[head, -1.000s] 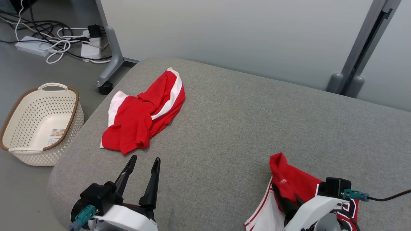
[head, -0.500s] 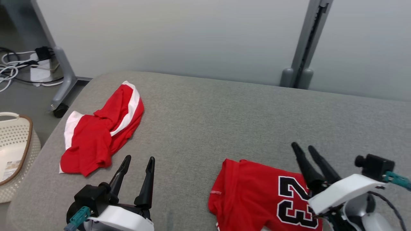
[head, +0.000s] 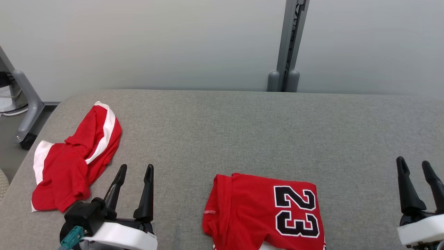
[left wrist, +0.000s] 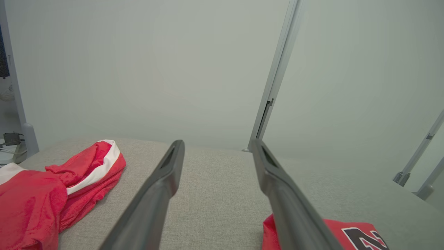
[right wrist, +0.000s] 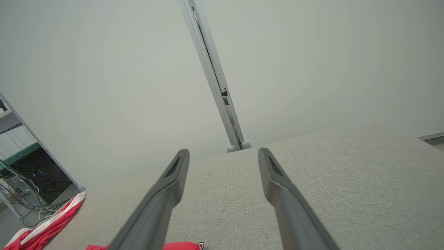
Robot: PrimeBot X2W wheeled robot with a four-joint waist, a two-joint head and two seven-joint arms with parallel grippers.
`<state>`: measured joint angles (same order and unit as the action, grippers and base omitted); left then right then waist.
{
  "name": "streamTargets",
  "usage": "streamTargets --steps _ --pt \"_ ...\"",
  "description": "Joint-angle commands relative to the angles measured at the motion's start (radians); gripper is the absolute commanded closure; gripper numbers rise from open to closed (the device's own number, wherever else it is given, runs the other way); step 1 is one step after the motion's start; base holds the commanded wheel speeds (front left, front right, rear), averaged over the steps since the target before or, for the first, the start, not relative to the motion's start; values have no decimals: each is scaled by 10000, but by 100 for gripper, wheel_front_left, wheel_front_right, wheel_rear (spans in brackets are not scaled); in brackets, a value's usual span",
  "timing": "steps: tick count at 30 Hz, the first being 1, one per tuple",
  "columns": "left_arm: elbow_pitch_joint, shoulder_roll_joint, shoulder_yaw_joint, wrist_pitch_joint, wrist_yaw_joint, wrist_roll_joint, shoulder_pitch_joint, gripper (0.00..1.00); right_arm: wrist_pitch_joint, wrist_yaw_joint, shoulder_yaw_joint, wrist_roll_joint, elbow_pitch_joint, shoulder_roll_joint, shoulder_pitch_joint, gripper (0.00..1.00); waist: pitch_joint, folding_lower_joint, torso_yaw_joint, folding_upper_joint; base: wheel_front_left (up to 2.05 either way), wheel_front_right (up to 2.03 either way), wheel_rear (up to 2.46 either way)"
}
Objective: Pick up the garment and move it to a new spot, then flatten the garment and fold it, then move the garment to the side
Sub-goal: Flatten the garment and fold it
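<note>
A red garment (head: pixel 263 211) with a black "23" lies fairly flat at the near middle of the grey cushioned surface (head: pixel 242 132); its corner (left wrist: pixel 333 234) shows low in the left wrist view. My left gripper (head: pixel 135 169) hovers open to the jersey's left, nothing between its fingers. My right gripper (head: pixel 413 163) stands open at the lower right, well clear of the jersey and empty. In the right wrist view the right gripper (right wrist: pixel 222 154) points over bare cushion, with a red edge of the jersey (right wrist: pixel 180 246) at the bottom.
A second, crumpled red and white garment (head: pixel 73 159) lies at the cushion's left end, also seen as red cloth (left wrist: pixel 52 194) in the left wrist view. A grey panel wall with an upright post (head: pixel 288 45) stands behind. A wheeled frame leg (head: pixel 26 114) stands off the left edge.
The head camera has swung right, so everything shifted left. My right gripper let go of the jersey, opened and moved off to the right; the jersey now lies on the cushion.
</note>
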<state>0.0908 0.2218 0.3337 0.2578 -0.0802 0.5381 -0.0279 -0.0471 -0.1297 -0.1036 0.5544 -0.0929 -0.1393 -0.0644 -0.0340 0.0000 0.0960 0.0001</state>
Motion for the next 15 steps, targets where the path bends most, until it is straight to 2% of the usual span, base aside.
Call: streamTargets --steps 1,8,15 --pt "-83 29 -158 54 -82 -75 92 0 270 -22 -134 -417 -167 -10 -216 0 -26 0 -100 -1 0 0 0" --pt "-111 -156 -481 75 -95 -309 280 0 1456 -22 -256 -2341 85 195 -866 0 -9 0 -229 -1 0 0 0" --pt "-86 -346 -671 79 -42 -465 384 0 1830 -22 -226 -2856 394 359 -864 0 -23 0 -223 -1 0 0 0"
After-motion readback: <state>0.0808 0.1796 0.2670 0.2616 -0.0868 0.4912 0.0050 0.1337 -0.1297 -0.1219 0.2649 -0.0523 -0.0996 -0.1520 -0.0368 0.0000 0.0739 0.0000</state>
